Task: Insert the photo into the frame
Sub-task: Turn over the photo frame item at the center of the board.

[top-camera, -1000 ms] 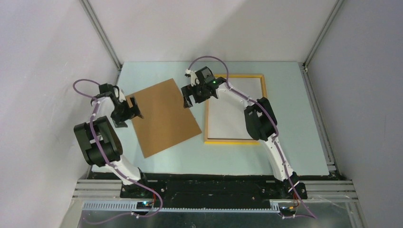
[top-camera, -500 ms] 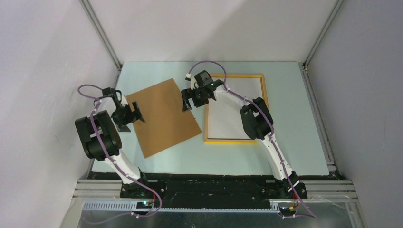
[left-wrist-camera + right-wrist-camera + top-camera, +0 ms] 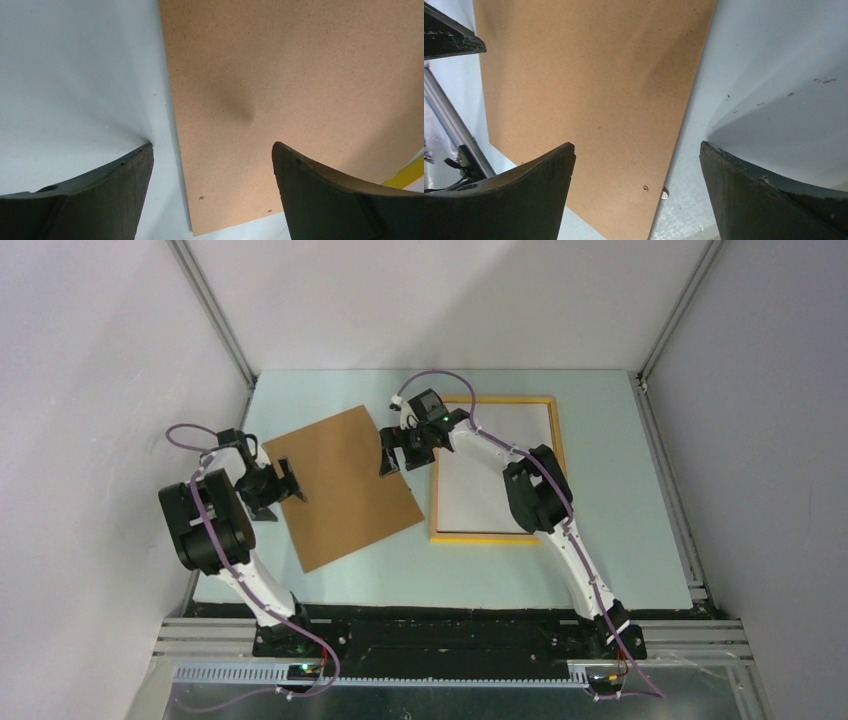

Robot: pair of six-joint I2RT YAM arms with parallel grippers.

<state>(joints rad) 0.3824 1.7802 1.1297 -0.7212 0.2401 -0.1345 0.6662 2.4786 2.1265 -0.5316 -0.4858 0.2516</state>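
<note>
frame beside the board, both end effectors spread wide at the board's edges

the frame [image 3: 475,538] lies flat on the tabletop [image 3: 620,490], just right of the board [image 3: 345,485], with its long sides running away from the arms. a white rectangle fills its opening and looks like the photo [image 3: 470,502] lying back up; no printed side shows. the board's near right corner comes very close to the frame's left rail, and whether they touch cannot be told.

the board is plain brown, lies flat, and is turned at an angle to the frame. the wrist views show small holes near its edges.

the right end effector [image 3: 392,455] hangs at the board's right edge, the side facing the frame. in its wrist view its fingers [image 3: 524,200] stand spread wide, one over the board and the other over bare tabletop, and they grip nothing. whether the tips touch the surface cannot be told.

the left end effector [image 3: 287,483] hangs at the board's left edge, across the board from the right one. its fingers [image 3: 100,200] are also spread wide, one over bare tabletop and the other over the board, with nothing held.
</note>
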